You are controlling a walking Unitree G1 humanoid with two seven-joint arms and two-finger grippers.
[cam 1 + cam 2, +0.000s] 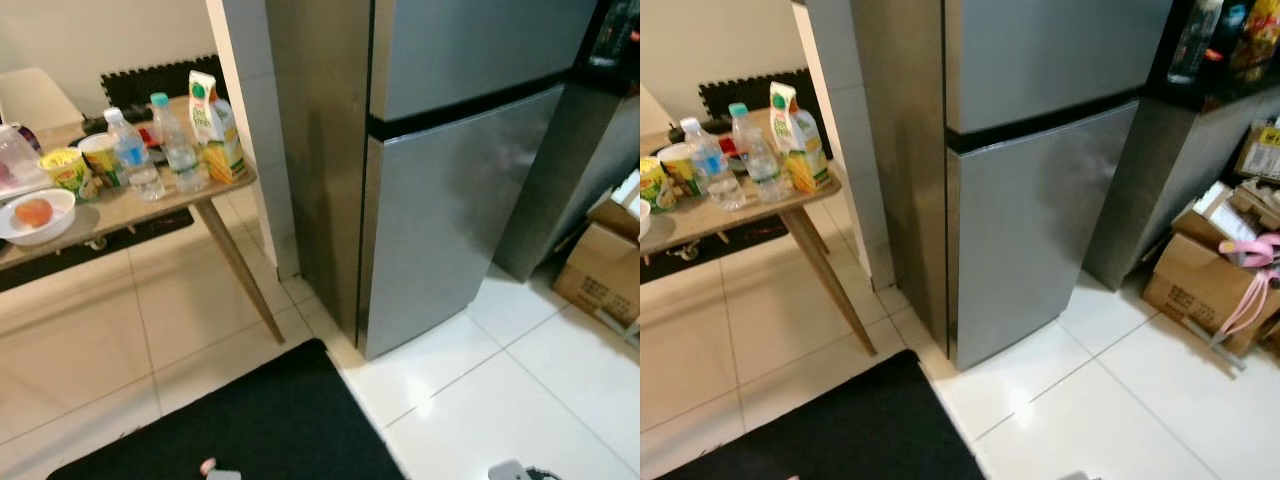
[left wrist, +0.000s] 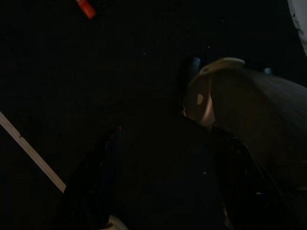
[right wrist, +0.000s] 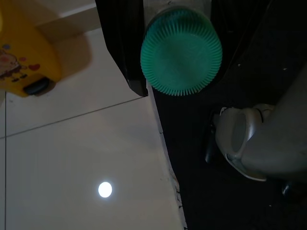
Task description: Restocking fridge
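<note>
1. The right wrist view gives the best look: the right gripper (image 3: 177, 52) has its two black fingers (image 3: 125, 48) closed on either side of a bottle with a ribbed green cap (image 3: 181, 51), the cap facing the camera.
2. Beyond that gripper lie pale floor tiles (image 3: 72, 153) with a bright spot of reflected light, meeting the edge of a black mat (image 3: 230, 201).
3. A yellow object (image 3: 24, 52) sits on the tiles off to one side of the right gripper, apart from it; what it is can't be told.
4. A grey, rounded part of the robot's own body (image 3: 249, 143) shows over the mat, near the held bottle.
5. The left wrist view is very dark. The left gripper (image 2: 163, 191) hangs over dark floor, its fingers (image 2: 96, 187) standing apart with nothing seen between them.
6. From the head camera: the silver two-door fridge (image 1: 450, 190) stands shut, both doors closed, ahead of the robot and well away from both grippers.
7. On the robot's left, a wooden table (image 1: 150, 205) carries the stock: two water bottles (image 1: 135, 155), a juice carton (image 1: 215, 125), yellow cups (image 1: 65, 168) and a white bowl (image 1: 35, 215) holding something orange.
8. Cardboard boxes (image 1: 1205, 280) sit on the floor to the right of the fridge, beside a dark counter.
9. The black mat (image 1: 260, 430) lies before the fridge, under the robot.
</note>
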